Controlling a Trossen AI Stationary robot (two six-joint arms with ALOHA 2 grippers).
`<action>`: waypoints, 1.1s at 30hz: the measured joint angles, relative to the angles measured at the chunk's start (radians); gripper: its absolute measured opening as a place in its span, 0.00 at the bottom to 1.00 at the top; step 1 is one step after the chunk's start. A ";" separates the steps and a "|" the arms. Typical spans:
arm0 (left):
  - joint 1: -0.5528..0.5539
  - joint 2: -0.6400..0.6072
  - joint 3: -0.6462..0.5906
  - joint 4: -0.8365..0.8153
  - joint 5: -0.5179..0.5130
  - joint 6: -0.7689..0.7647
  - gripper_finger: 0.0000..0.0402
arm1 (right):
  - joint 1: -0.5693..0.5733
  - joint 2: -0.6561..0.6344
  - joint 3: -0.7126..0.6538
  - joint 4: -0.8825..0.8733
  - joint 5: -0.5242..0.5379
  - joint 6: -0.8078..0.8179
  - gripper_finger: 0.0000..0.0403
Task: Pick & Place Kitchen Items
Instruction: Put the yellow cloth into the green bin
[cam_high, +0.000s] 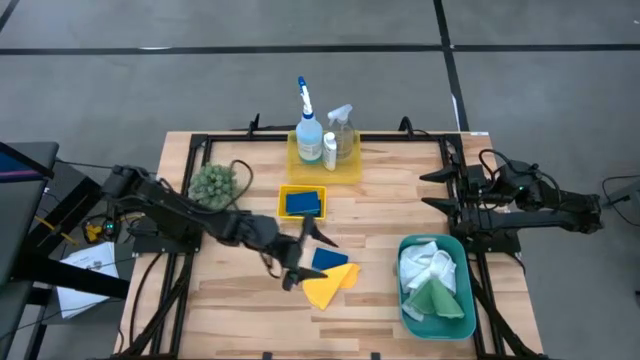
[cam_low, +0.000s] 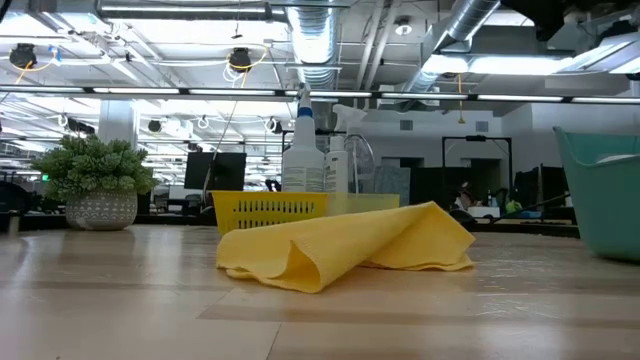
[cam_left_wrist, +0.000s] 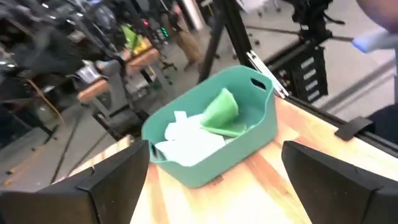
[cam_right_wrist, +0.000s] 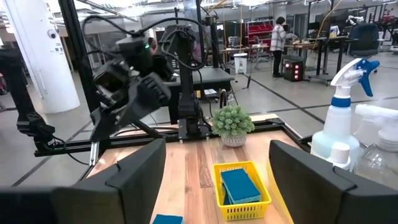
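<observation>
Yellow cloth (cam_high: 324, 288): lies crumpled on the wooden table (cam_high: 380, 210), lower centre of the high view; in the low view it fills the near foreground and hides the base of the tray behind it.
Loose blue sponge (cam_high: 329, 259): flat on the wood, touching the cloth's upper edge, just right of the left gripper.
Left gripper (cam_high: 303, 254): centre of the high view, beside sponge and cloth, fingers (cam_left_wrist: 112, 180) spread wide with nothing between them; its wrist camera looks across at the bin.
Teal bin (cam_high: 458, 318): lower right of the high view, holding a white cloth (cam_high: 426, 264) and a green cloth (cam_high: 438, 298) piled together.
Small yellow tray (cam_high: 286, 190): just above the left gripper in the high view, with a second blue sponge (cam_high: 303, 203) lying inside.
Green bushy plant (cam_high: 213, 184): left of that tray, in a pale pot, close by the left arm.
Right gripper (cam_high: 433, 190): right of centre in the high view, above the bin, well apart from the items, fingers (cam_right_wrist: 134, 171) wide and empty.
Large yellow tray (cam_high: 357, 166): upper centre, at the table's far edge.
Blue-white spray bottle (cam_high: 306, 128): upright in that tray.
Clear spray bottle (cam_high: 343, 130): upright beside it.
Small white bottle (cam_high: 329, 150): between the two sprayers.
Background: a person (cam_right_wrist: 275, 37) stands far off in the room, upper right of the right wrist view.
</observation>
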 joint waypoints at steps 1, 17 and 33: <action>0.002 0.024 0.025 -0.020 0.004 0.000 0.90 | 0.000 0.000 0.000 0.000 0.000 0.001 0.69; 0.076 0.249 0.166 -0.138 0.166 0.040 0.91 | 0.000 0.000 0.000 0.005 -0.004 0.010 0.69; 0.079 0.343 0.020 -0.097 0.159 -0.185 0.85 | 0.025 0.003 0.001 0.009 -0.027 0.021 0.69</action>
